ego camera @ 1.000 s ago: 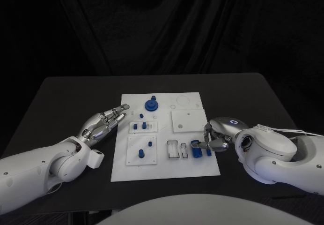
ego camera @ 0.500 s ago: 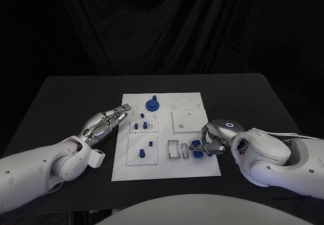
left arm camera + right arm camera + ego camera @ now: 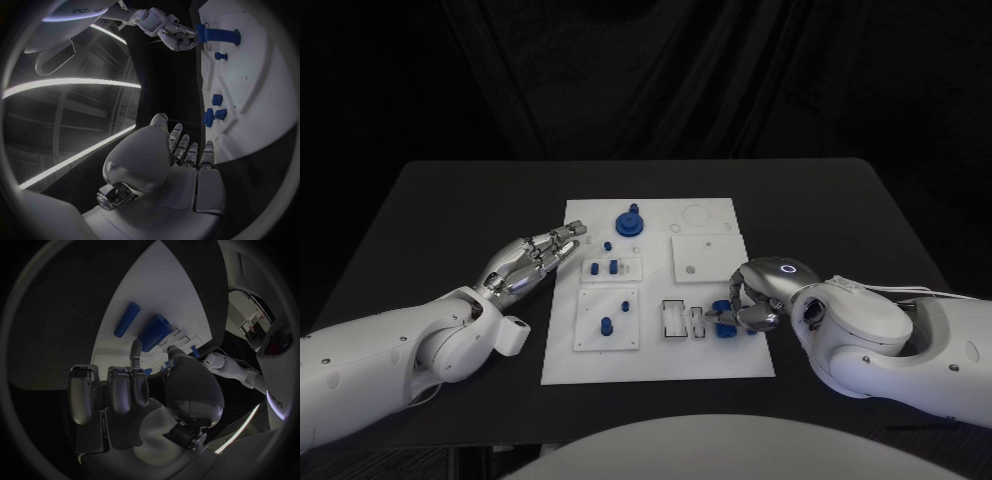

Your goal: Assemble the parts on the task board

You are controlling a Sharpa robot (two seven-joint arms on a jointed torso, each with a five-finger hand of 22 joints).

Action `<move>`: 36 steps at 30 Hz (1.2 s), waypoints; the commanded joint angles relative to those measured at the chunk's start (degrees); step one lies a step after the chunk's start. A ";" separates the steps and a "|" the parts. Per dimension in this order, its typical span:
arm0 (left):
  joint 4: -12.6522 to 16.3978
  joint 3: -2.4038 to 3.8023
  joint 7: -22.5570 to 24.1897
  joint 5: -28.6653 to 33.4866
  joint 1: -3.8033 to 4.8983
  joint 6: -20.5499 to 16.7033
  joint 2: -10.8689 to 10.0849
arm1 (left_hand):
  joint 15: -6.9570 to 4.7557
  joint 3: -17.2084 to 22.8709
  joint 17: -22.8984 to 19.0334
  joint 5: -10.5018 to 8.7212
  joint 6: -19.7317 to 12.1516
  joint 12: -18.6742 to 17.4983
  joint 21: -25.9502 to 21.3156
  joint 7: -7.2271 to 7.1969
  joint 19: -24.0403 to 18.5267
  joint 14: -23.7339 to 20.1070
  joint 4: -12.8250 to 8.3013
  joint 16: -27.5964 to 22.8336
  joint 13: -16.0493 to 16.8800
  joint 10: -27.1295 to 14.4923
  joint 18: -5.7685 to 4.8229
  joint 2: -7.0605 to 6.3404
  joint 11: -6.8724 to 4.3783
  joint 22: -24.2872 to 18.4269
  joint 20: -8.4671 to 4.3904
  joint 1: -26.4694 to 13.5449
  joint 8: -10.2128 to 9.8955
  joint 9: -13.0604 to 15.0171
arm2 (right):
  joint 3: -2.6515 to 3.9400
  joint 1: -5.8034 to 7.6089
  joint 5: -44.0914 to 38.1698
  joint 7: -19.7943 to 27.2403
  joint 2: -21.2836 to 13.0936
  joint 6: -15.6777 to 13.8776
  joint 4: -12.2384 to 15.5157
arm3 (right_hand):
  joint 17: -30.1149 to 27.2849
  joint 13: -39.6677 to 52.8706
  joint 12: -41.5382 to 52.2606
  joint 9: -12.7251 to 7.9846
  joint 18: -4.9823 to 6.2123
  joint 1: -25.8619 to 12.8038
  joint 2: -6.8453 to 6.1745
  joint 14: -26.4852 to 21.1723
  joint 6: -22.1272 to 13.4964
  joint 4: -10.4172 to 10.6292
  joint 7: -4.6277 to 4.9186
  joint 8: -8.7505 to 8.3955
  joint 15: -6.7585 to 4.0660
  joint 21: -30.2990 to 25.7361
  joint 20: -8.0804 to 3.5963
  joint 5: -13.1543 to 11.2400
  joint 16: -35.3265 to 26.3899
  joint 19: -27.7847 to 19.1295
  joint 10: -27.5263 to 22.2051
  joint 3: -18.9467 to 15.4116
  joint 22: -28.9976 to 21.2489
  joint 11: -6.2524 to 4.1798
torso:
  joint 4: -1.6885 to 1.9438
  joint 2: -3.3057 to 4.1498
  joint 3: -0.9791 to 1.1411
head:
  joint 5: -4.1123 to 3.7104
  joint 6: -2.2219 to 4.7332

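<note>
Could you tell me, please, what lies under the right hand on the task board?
Under the right hand sit blue parts on the task board, near its right edge. The hand's fingers cover part of them, so whether it grips one is unclear.

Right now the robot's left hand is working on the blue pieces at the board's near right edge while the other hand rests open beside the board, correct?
Not quite: it is the right hand at those blue pieces on the task board, as the head view shows. The left hand is the one resting open beside the board.
</note>
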 commanded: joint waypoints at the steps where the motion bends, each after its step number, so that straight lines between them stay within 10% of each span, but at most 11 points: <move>1: 0.18 0.05 4.25 0.04 -0.06 0.83 -0.01 | 0.59 0.34 -0.09 0.39 0.00 0.10 0.22 0.49 0.01 -0.02 -0.11 -0.21 0.04 -0.09 0.48 -0.01 0.40 0.09 0.43 0.46 0.22 -0.06 | -0.01 -0.41 -2.75 -1.85 0.32 2.87 -0.21 | 14.37 15.09 0.15 0.18 -0.58 0.51 0.99 5.79 0.63 -0.13 -0.02 -1.08 -0.23 -0.45 -0.25 3.02 -0.18 4.69 6.07 0.71 14.03 -0.22 | 0.21 -0.01 -0.08 | 0.02 -0.01; 22: -0.42 0.05 4.04 0.04 -0.07 1.27 0.25 | 0.72 0.44 -0.09 0.46 -0.23 0.04 0.24 0.53 0.04 -0.02 -0.21 -0.21 0.03 -0.16 0.49 -0.13 0.54 0.13 0.59 0.63 0.17 -0.09 | 0.00 -1.40 -3.14 -2.39 2.46 5.63 -2.59 | 13.55 15.09 0.15 0.08 -0.46 -0.08 1.48 5.62 0.88 -0.20 0.25 -3.45 -0.08 -0.86 -0.13 4.49 -0.58 4.48 6.07 0.80 13.88 -0.01 | 0.14 0.00 0.00 | 0.19 -0.01; 29: -0.48 0.05 3.84 0.04 -0.08 1.50 0.25 | 0.77 0.50 -0.09 0.50 -0.24 0.06 0.25 0.58 0.06 -0.02 -0.26 -0.21 0.03 -0.16 0.50 -0.15 0.58 0.16 0.64 0.70 0.16 -0.09 | 0.01 -1.63 -1.26 -2.33 2.97 5.93 -3.29 | 13.18 15.09 0.15 0.30 -0.38 7.49 1.69 5.55 1.44 -1.06 0.55 -7.47 0.13 -1.17 0.09 18.86 -0.75 4.35 6.07 3.67 13.77 0.26 | 0.05 0.00 0.07 | 0.46 -0.01; 36: -0.69 0.05 3.67 0.04 -0.09 1.71 0.33 | 0.83 0.57 -0.09 0.53 -0.23 0.04 0.26 0.65 0.07 -0.02 -0.30 -0.21 0.03 -0.18 0.51 -0.16 0.63 0.18 0.71 0.78 0.17 -0.09 | 0.01 -1.68 3.00 -1.82 2.78 3.03 -3.41 | 13.11 15.09 0.15 2.10 -0.44 10.45 0.84 5.54 2.26 -1.07 0.07 -7.81 -0.20 -0.97 -0.20 34.35 -0.77 4.46 6.07 7.16 13.85 -0.18 | 0.24 0.01 0.03 | 0.54 -0.01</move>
